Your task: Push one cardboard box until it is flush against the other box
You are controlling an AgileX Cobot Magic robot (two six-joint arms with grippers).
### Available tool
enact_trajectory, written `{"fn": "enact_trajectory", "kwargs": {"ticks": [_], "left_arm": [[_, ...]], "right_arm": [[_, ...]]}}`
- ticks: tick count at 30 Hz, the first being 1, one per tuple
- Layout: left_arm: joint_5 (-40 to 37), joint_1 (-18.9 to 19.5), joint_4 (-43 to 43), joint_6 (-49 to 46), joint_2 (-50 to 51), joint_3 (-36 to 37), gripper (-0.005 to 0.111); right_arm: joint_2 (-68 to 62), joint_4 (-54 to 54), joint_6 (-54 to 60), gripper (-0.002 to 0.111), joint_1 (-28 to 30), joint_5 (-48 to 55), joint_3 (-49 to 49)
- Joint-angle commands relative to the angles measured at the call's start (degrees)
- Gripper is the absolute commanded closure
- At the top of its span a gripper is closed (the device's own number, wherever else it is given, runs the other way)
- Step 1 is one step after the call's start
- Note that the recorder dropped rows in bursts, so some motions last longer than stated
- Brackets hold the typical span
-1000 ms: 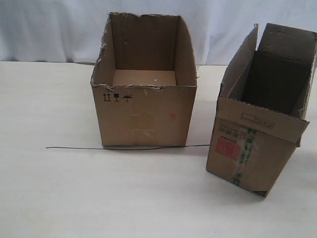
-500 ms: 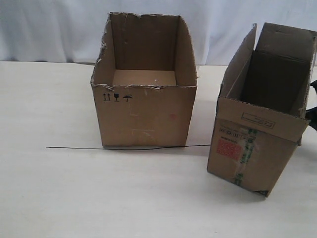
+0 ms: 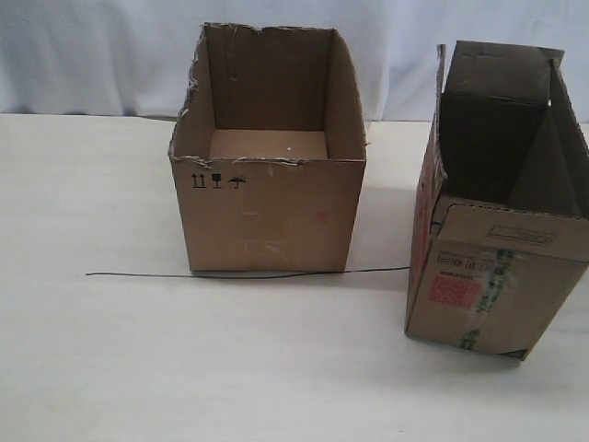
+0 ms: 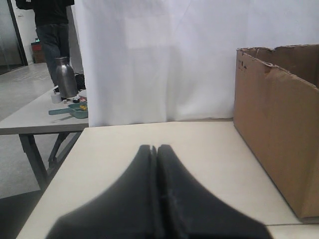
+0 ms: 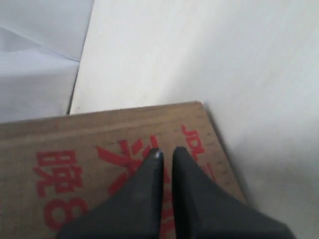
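Observation:
The wider torn-rimmed other box [image 3: 267,216] stands left of centre on the table, showing its small black symbols. The narrower cardboard box [image 3: 497,295], with raised flaps and a red label [image 3: 453,290], stands apart to its right with a gap of bare table between them. Neither gripper shows in the exterior view. My left gripper [image 4: 153,148] is shut and empty over the table, with the other box [image 4: 274,124] off to one side. My right gripper [image 5: 167,151] is shut with only a slit between its fingertips, right up against the cardboard box's red-printed side [image 5: 75,144].
A thin black wire [image 3: 138,274] lies on the pale table [image 3: 92,368] along the front of the wider box. A white curtain hangs behind. The left wrist view shows a second table with a metal bottle [image 4: 65,77] and a standing person [image 4: 50,30].
The narrower box has swung round and shifted slightly right, so its labelled face looks more squarely at the camera. The dark arm glimpsed at the right edge half a second ago is gone.

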State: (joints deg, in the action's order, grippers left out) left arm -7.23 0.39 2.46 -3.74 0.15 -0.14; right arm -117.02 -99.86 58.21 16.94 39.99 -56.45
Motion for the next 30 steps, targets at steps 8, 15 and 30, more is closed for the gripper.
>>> {"fn": "enact_trajectory", "kwargs": {"ticks": [8, 15, 30], "left_arm": [[0.3, -0.4, -0.1, 0.2, -0.1, 0.1, 0.107], [0.3, -0.4, -0.1, 0.2, -0.1, 0.1, 0.107], [0.3, -0.4, -0.1, 0.2, -0.1, 0.1, 0.107]], "right_arm": [[-3.8, -0.1, 0.4, 0.103, -0.3, 6.8, -4.6], [-5.4, -0.1, -0.4, 0.103, -2.1, 2.8, -6.8], [44.2, 28.6, -3.5, 0.103, 13.3, -4.5, 8.9]]}}
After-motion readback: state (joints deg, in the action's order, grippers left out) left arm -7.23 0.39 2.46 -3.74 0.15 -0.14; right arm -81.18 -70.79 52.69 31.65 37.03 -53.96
